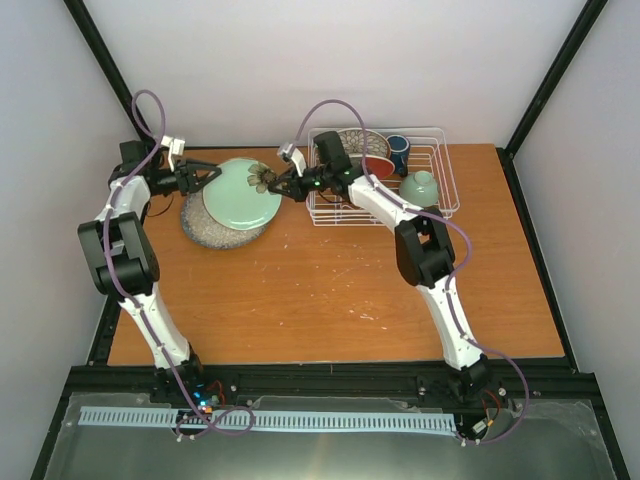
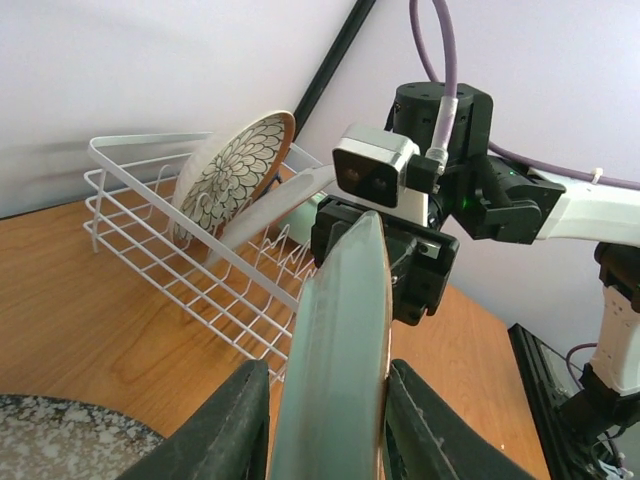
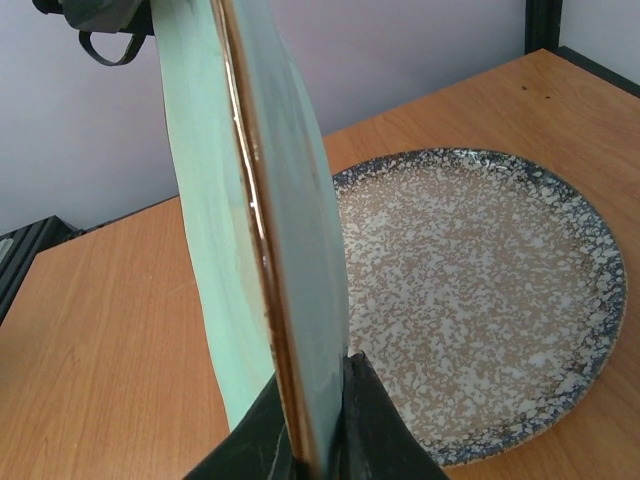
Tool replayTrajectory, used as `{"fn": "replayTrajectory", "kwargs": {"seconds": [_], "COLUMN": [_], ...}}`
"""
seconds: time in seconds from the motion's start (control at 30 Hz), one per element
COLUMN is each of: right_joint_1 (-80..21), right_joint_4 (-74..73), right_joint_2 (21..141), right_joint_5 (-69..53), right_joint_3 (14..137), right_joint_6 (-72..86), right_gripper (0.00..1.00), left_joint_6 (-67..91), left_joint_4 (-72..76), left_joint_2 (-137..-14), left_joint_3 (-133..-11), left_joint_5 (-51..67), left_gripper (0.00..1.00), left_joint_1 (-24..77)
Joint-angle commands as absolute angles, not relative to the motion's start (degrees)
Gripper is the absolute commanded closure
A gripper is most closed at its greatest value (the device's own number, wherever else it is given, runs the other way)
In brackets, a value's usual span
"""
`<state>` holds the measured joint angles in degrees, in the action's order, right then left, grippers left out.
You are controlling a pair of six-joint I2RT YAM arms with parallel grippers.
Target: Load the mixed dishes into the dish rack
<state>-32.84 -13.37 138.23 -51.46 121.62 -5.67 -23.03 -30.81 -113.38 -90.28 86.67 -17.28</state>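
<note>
The pale teal plate point(image 1: 243, 193) is held on edge above the table between both grippers. My left gripper point(image 1: 205, 178) is opening around its left rim; in the left wrist view the plate point(image 2: 340, 330) stands between my fingers point(image 2: 328, 370). My right gripper point(image 1: 280, 183) is shut on the opposite rim, its fingers point(image 3: 315, 420) pinching the plate point(image 3: 290, 200). The speckled grey-beige plate point(image 1: 210, 228) lies flat under it. The white wire dish rack point(image 1: 452, 180) holds the petal-patterned plate point(image 1: 355, 143) upright, the dark blue mug point(image 1: 398, 150) and the pale green cup point(image 1: 420, 187).
The rack point(image 2: 150, 140) stands at the table's back right, with the petal plate point(image 2: 232, 175) leaning in its slots. The speckled plate point(image 3: 470, 290) lies near the back left, close to the black frame post. The right arm's wrist camera point(image 2: 375, 170) faces my left gripper.
</note>
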Motion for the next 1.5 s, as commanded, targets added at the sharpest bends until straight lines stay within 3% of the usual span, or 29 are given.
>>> {"fn": "replayTrajectory", "kwargs": {"seconds": [0.0,0.27,0.57,0.93,1.47], "right_joint_1": [-36.0,-34.4,-32.9,-30.2,-24.4], "right_joint_4": [-4.9,1.8,3.5,6.1,14.2], "right_joint_2": [131.9,127.6,123.4,121.0,107.8], "right_joint_5": [-61.9,-57.8,-53.3,-48.6,-42.2], "right_joint_3": [119.9,112.4,106.8,101.8,89.7], "right_joint_6": [-8.1,-5.8,-7.3,-7.1,-8.7], "right_gripper": [0.97,0.97,0.97,0.97,0.97], "left_joint_6": [-21.5,-21.3,-12.5,-12.5,-12.3], "left_joint_4": [-27.2,-27.0,-14.9,-15.1,-14.0], "left_joint_2": [-113.3,-111.1,-105.0,-102.7,-101.8], "left_joint_3": [-91.3,-91.4,-88.3,-88.8,-87.6], "left_joint_5": [87.0,80.1,76.2,74.9,70.0], "left_gripper": [0.69,0.66,0.62,0.59,0.58], "left_joint_1": [-16.9,-17.0,-17.8,-19.4,-19.7]}}
